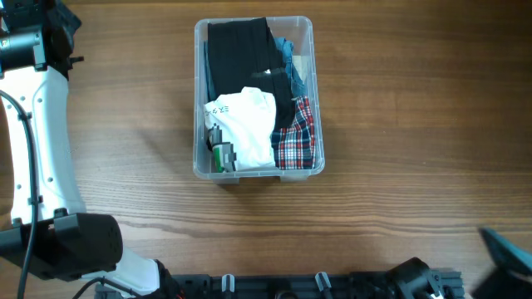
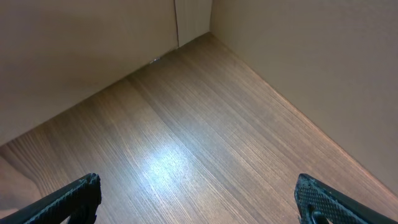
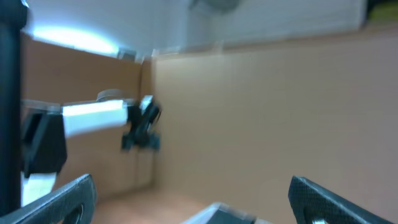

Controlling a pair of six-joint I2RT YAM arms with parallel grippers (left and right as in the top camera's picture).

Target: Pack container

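The clear container (image 1: 198, 100) stands at the middle of the table, toward the back. Inside lie a black garment (image 1: 241, 54), a white folded garment (image 1: 247, 124), a red plaid cloth (image 1: 299, 139) and a bit of blue cloth (image 1: 293, 60). My left arm (image 1: 33, 124) runs up the left side, far from the bin. In its wrist view my left gripper (image 2: 198, 184) is open over bare wood. My right gripper (image 3: 191, 182) is open too. Its view is blurred, with the container's rim (image 3: 217, 213) low between the fingers (image 3: 311, 194). Overhead, the right arm's dark end (image 1: 505, 249) is at the bottom right corner.
Cardboard walls (image 2: 298, 56) enclose the table's far left corner. The arms' black base rail (image 1: 316, 286) runs along the front edge. Bare wood (image 1: 416, 124) surrounds the bin on all sides.
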